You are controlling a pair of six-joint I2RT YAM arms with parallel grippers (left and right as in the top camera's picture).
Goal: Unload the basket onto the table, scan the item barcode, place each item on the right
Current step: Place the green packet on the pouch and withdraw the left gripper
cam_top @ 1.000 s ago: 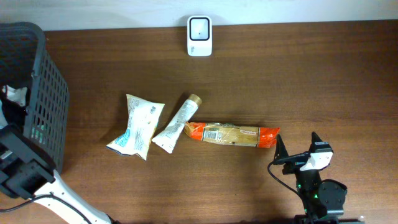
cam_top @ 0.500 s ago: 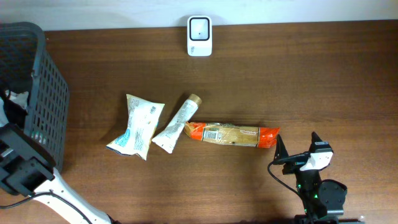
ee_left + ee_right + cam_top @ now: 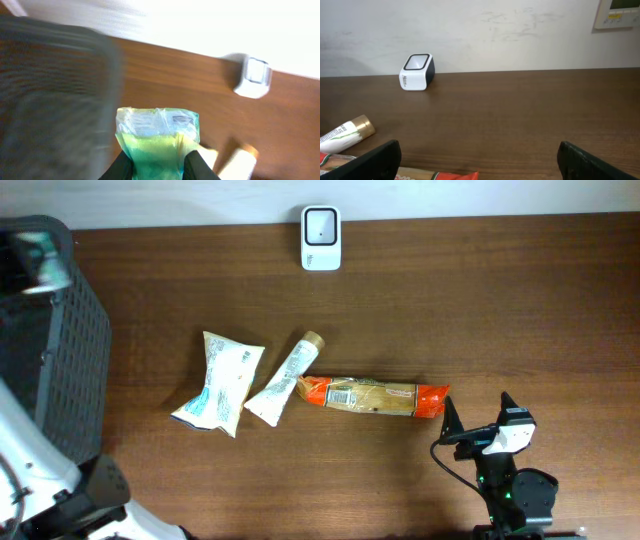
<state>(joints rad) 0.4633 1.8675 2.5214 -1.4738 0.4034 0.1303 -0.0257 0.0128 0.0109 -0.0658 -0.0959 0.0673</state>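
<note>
Only the left wrist view shows the left tool (image 3: 160, 165) clamped on a green-and-yellow pouch (image 3: 157, 132), held up beside the basket (image 3: 55, 90); overhead that corner is blurred. The right tool (image 3: 480, 157) gapes wide at the table's (image 3: 520, 310) front edge, well apart from the pouch.

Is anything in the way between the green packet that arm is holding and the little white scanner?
Nothing visible does. The left gripper holds the green packet beside the basket; only bare table lies between it and the scanner. The tube lies off to the side.
</note>
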